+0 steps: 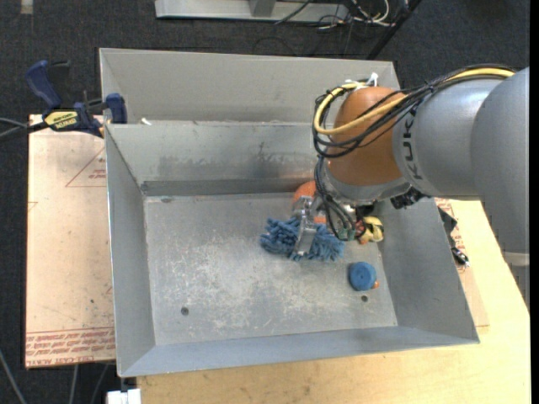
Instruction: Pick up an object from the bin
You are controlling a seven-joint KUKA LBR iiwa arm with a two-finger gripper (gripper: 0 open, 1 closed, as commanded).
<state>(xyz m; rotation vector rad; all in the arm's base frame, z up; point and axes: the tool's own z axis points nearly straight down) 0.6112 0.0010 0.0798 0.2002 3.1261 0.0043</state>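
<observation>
Your gripper is down on the blue fringed cloth near the grey bin's centre; a round blue disc lies at its four o'clock.

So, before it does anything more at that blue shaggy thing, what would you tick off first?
1. Gripper placed on a thing: ok, it is down at the blue shaggy cloth bundle in the middle of the grey metal bin.
2. Grip on the bundle: cannot tell.
3. Blue round disc out of the way: ok, it lies apart, nearer the front right.
4. Small yellow and black thing and orange thing out of the way: not ok, both sit close under the wrist and might get nudged.
5. Room from the bin's walls: ok.
</observation>
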